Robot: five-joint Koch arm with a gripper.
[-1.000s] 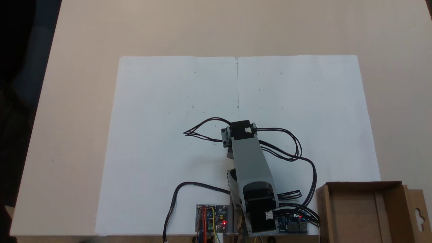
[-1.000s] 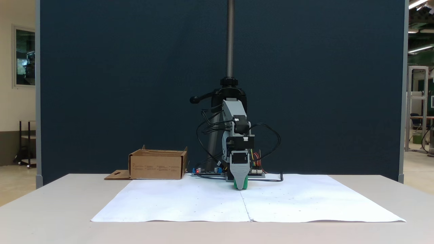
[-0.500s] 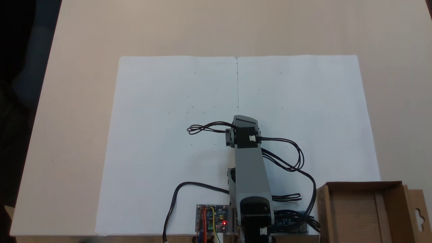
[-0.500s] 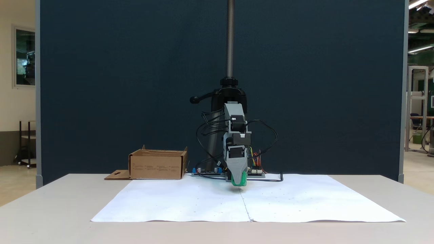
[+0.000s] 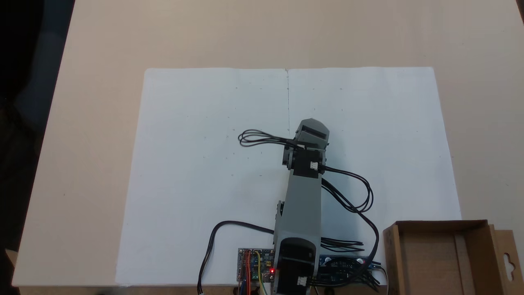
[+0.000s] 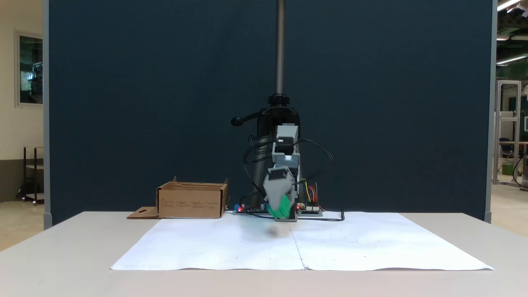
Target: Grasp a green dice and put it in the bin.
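— Behind the table (image 6: 62, 247) we have a dark blue partition (image 6: 144, 103), and on the beige top lies a big white paper sheet (image 5: 196, 164) with a seam down its middle.

— And the bin (image 5: 442, 262)? From above we see it at the lower right corner, just off the sheet's edge, its flap with the hanger hole (image 5: 507, 262) sticking out to the right.

— From the front we see the bin (image 6: 192, 201) at the left instead, standing well apart from the arm. As for what is in it — the part of its floor we can see from above is bare brown cardboard, with no cube lying there.

— Then the gripper (image 6: 279, 208). We find it blurred in the front view, tilted down and leftwards, raised off the paper with a soft shadow beneath it.

— We see green at its tip there, the green dice (image 6: 282, 206), caught between the jaws, so we take them as clamped on it. The blur hides how wide they stand.

— From above the grey arm (image 5: 301, 205) reaches up the sheet from the circuit boards (image 5: 256, 264) at the bottom edge, black cables (image 5: 352, 192) looping off to both sides, and its housing covers the cube.
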